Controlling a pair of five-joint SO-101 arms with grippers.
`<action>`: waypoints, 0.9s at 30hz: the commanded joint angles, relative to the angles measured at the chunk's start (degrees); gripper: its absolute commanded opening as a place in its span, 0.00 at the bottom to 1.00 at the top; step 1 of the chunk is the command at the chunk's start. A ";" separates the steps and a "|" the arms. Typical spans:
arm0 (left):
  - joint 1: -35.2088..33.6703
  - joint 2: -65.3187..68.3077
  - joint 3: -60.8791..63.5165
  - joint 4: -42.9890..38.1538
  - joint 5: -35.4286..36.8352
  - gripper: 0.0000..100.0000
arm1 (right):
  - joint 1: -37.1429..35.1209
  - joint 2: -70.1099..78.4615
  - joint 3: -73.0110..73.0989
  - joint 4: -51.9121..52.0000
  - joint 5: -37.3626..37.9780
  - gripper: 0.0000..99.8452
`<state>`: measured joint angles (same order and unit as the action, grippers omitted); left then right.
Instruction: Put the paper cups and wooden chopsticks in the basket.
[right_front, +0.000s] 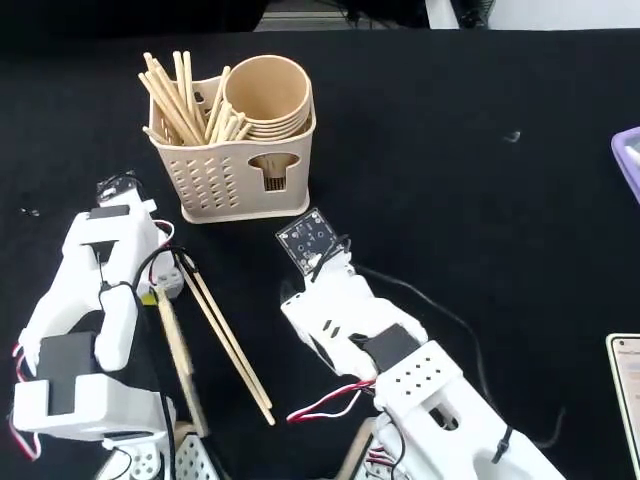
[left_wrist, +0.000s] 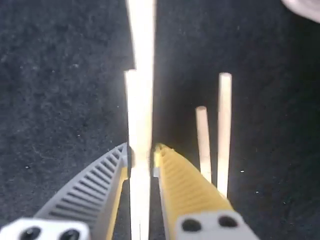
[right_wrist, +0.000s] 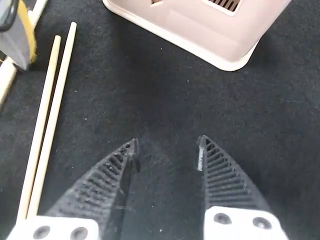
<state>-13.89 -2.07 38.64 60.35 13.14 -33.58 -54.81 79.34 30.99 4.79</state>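
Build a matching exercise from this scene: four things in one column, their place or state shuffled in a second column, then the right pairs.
Things
1. paper cups
2. left gripper
3. right gripper
4. loose chopstick pair

Place or state
A. jaws open, over the bare table
B. lying flat on the table between the two arms
C. stacked inside the basket
D. jaws shut on the held chopsticks

Pairs: 1-C, 2-D, 3-A, 4-B
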 joint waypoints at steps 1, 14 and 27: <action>-0.48 0.18 0.48 -0.79 0.18 0.05 | 1.23 0.31 -0.48 -1.32 0.00 0.19; -5.14 0.62 0.57 -5.71 0.09 0.03 | 1.23 0.22 -0.48 -1.32 0.00 0.19; -13.05 0.70 1.80 -4.84 -11.69 0.15 | 1.23 0.13 -0.48 -1.32 0.00 0.19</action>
<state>-22.33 -2.42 40.40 56.66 3.56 -33.58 -54.81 79.34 30.99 4.79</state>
